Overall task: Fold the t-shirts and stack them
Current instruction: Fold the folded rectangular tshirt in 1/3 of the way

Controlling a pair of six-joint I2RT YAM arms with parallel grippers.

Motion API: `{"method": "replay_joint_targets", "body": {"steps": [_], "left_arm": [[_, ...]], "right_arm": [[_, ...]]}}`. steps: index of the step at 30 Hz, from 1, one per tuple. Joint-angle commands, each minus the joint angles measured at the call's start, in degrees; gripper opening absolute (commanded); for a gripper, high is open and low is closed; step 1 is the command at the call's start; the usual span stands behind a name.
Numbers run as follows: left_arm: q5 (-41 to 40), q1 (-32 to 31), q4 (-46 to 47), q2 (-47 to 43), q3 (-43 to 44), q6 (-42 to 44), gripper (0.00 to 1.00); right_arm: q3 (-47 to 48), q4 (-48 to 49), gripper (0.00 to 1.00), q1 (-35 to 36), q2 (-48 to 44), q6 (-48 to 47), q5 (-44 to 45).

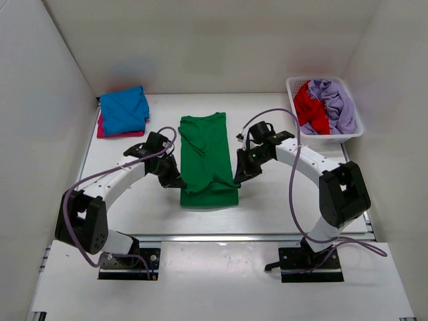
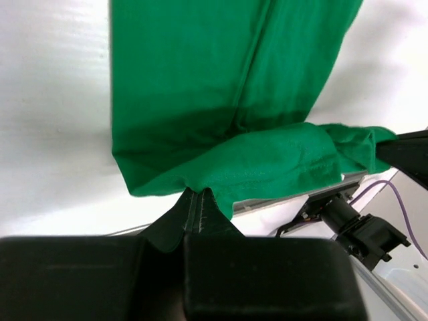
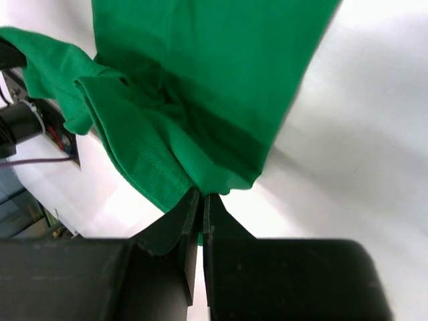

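Where the green t-shirt [image 1: 207, 150] lies: middle of the surface [image 1: 261, 207], long axis near edge to far edge.
Left claw [image 1: 178, 180]: clamped on near-left hem corner.
Right claw [image 1: 239, 177]: same, near-right corner — cloth stretches away from both.

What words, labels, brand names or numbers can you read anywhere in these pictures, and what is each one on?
None: no readable text shows in any view.
The green t-shirt is plain cloth, with no print or tag showing.
The folded blue t-shirt is plain too.
The white basket shows no label or marking.
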Motion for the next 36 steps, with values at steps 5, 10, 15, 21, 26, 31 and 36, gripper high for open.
{"method": "replay_joint_targets", "body": {"steps": [5,10,15,21,26,31,36], "left_arm": [[1.9,3.0,2.6,2.9,3.2,2.3,0.00],[2.2,4.9,3.5,4.7,3.2,3.3,0.00],[2.9,5.5,6.3,6.9,2.9,3.3,0.00],[3.8,6.4,7.4,10.8,4.9,3.9,0.00],[3.3,7.2,7.7,12.5,6.6,3.9,0.00],[3.5,7.7,7.8,14.2,7.8,4.2,0.00],[3.7,7.9,9.4,15.3,7.6,3.7,0.00]], "right_arm": [[6.0,0.6,0.00,-1.5,5.1,-2.2,-0.9],[8.8,0.5,0.00,-2.4,8.0,-3.2,-1.0],[10.5,-0.2,0.00,-2.9,10.4,-3.9,-0.8],[14.4,0.0,0.00,-3.5,14.4,-4.8,-1.1],[17.3,-0.6,0.00,-4.2,17.0,-5.5,-1.0],[19.4,-0.9,0.00,-4.4,19.5,-6.2,-1.3],[20.3,-0.7,0.01,-5.3,20.6,-6.7,-1.2]]}}
